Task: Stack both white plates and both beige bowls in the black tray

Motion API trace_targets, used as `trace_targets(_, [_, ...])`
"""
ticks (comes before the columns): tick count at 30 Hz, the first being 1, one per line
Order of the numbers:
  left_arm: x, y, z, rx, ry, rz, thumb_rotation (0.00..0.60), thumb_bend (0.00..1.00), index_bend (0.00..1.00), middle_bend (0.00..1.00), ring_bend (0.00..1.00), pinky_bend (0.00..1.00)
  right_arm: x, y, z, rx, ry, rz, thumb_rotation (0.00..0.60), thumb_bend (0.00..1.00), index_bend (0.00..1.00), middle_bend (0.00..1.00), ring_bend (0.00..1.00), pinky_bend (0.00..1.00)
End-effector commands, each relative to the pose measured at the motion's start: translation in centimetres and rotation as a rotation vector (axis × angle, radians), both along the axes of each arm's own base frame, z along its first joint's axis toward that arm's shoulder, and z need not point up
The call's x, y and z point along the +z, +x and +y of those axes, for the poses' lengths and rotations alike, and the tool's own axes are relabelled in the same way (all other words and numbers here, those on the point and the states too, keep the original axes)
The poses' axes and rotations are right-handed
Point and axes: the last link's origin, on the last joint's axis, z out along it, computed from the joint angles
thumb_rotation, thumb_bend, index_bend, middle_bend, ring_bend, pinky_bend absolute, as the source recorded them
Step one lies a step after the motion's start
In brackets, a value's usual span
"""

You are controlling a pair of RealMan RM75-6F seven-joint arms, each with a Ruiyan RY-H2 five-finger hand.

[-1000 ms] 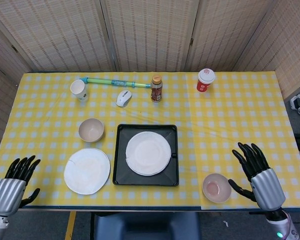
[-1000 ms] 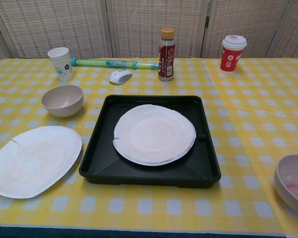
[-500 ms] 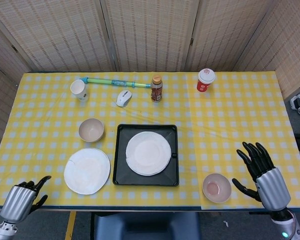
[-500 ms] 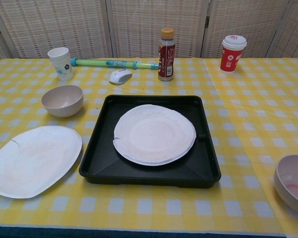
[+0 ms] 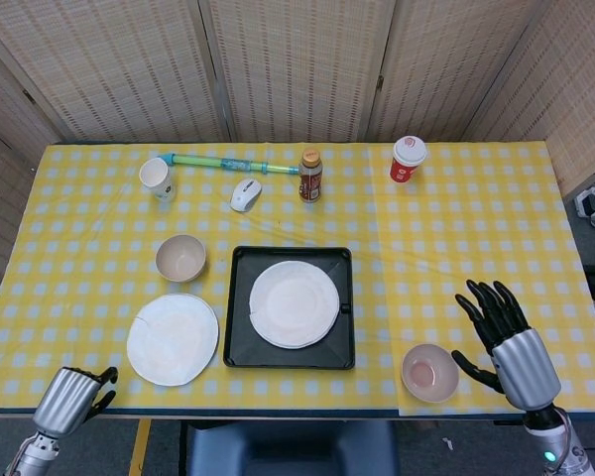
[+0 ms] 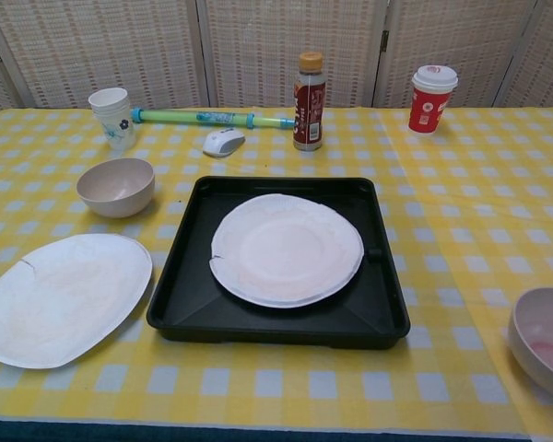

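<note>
Right hand (image 5: 504,342) hovers spread and empty just beside the near beige bowl (image 5: 429,372); left hand (image 5: 71,399) looks curled. One white plate (image 5: 294,303) sits in the black tray (image 5: 240,297). A clumsy grab could push that bowl off the counter (image 5: 456,238) edge.

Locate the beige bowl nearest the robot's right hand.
In the head view the beige bowl sits on the table near its front edge, right of the black tray and just left of the right hand, not touching it.

one plate (image 5: 294,303) in black tray (image 5: 240,307), right hand (image 5: 503,338) spread beside bowl (image 5: 429,372)
</note>
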Motion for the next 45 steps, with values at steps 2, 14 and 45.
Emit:
trace_targets(2, [-0.8,0.1,0.4,-0.020,-0.001,-0.010,0.600,0.27,0.59,1.00,1.00,1.00,-0.4,-0.2,-0.2,-0.011,0.018,0.007,0.600,0.25,0.00,0.00,0.00,0.00])
trace_targets(14, [-3.3,-0.1,0.9,-0.019,-0.059,-0.021,0.600,0.27,0.58,1.00,1.00,1.00,-0.3,-0.2,-0.2,-0.028,0.036,-0.001,0.600,0.25,0.00,0.00,0.00,0.00])
trace_targets(45, [-6.7,1.6,3.2,-0.063,-0.095,-0.051,0.600,0.28,0.53,1.00,1.00,1.00,-0.6,-0.5,-0.5,-0.059,0.083,0.003,0.600,0.25,0.00,0.00,0.00,0.00])
